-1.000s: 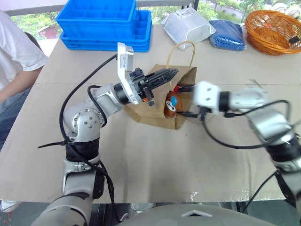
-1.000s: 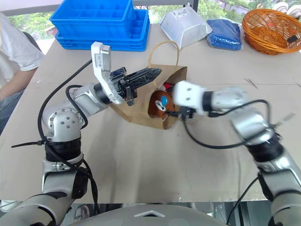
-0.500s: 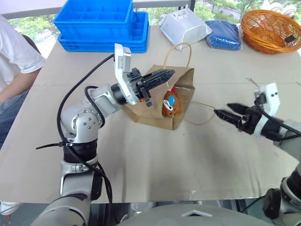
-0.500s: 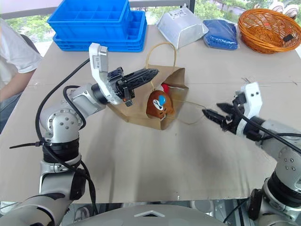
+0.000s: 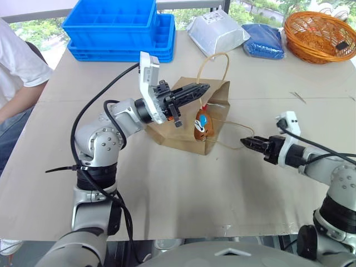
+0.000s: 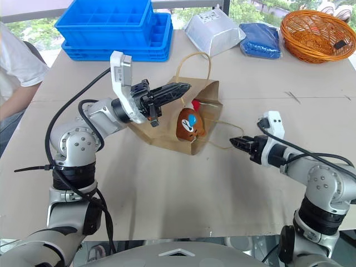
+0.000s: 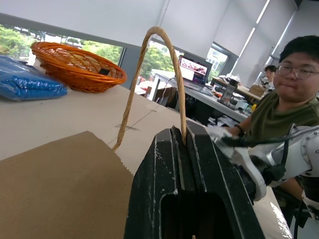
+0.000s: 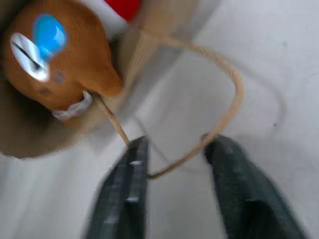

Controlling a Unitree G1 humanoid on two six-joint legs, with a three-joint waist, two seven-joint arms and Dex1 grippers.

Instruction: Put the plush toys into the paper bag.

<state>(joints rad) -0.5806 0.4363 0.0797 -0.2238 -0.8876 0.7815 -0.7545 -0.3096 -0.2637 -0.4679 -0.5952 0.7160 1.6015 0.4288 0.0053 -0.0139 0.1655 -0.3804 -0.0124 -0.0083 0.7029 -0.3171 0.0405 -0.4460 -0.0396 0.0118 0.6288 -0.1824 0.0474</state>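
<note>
The bag (image 5: pixel 189 119) lay on its side mid-table, mouth facing right. The brown toy (image 5: pixel 202 123) sat in the mouth; the white toy (image 6: pixel 194 104) was mostly hidden behind it, only its red tip showing. The left gripper (image 5: pixel 201 88) was clamped on the bag's upper edge by the far handle (image 7: pixel 149 74). Since a second ago the right gripper (image 5: pixel 246 143) had withdrawn rightward from the mouth. The head views showed its fingers nearly together, while its wrist view showed them (image 8: pixel 130 199) apart, straddling the near handle (image 8: pixel 219 117).

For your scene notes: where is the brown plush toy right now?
In the left eye view, the brown plush toy sits mid-table in the paper bag mouth, between both grippers.
</note>
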